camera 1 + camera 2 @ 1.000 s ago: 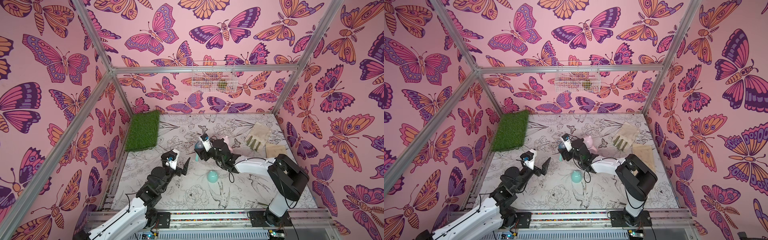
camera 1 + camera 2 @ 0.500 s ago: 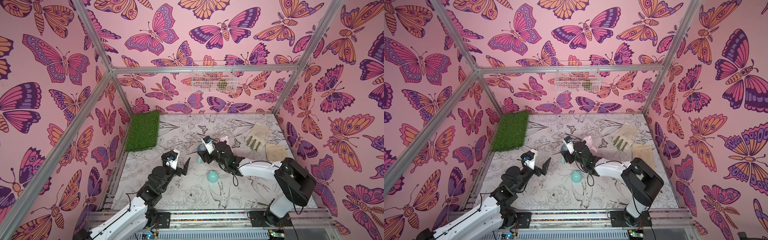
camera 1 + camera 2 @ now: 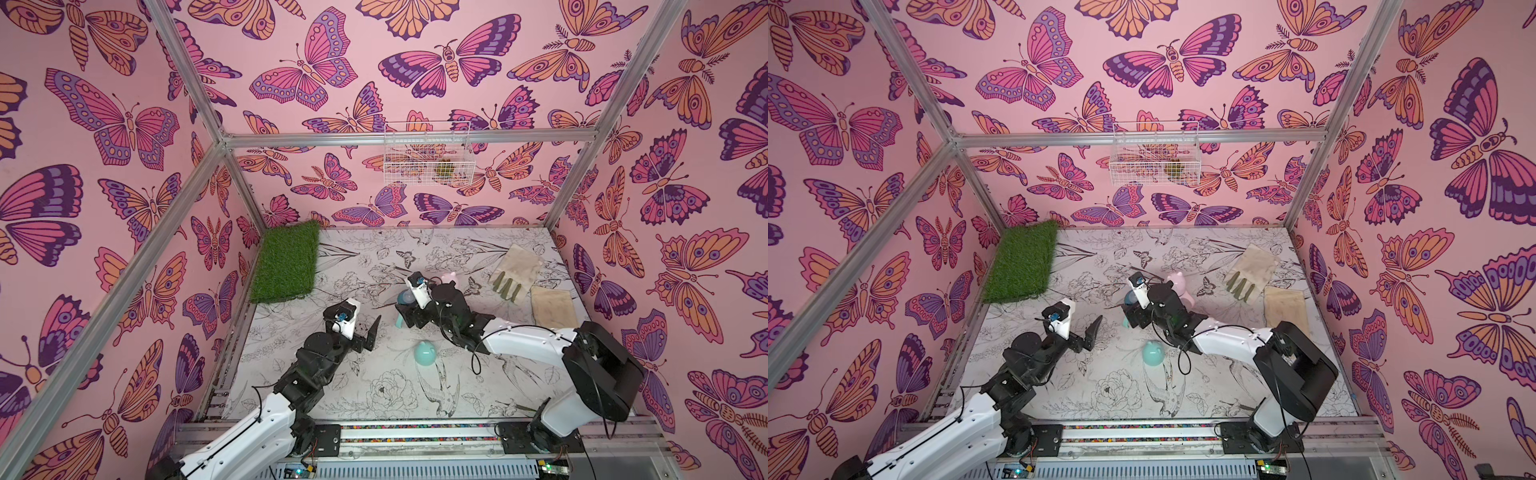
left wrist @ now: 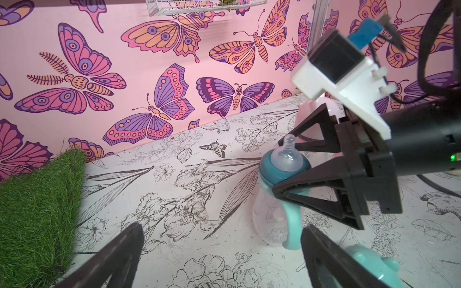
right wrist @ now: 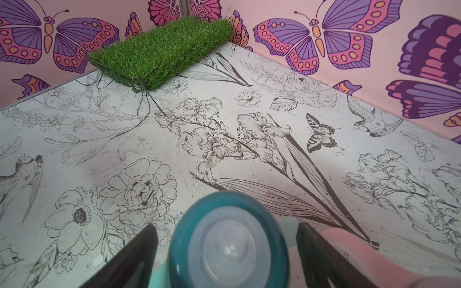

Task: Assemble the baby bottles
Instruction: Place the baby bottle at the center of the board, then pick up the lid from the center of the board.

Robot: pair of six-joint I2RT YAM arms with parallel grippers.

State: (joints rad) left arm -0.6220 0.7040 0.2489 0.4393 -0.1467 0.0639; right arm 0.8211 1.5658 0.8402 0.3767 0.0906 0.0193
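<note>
I find the teal bottle (image 4: 270, 219) upright on the surface (image 3: 365, 399), its collar (image 4: 284, 174) and nipple (image 4: 289, 147) seated. The right hand (image 5: 225, 228) straddles the collar with its jaws parted just clear, holding nothing. The left hand (image 4: 221, 227) hangs wide open and empty nearby, and the pink bottle (image 3: 448, 277) behind appears capped. I judge capping to be the step in hand: the teal cap (image 3: 425, 353), loose on the surface, needs lifting and pressing squarely over the nipple.
</note>
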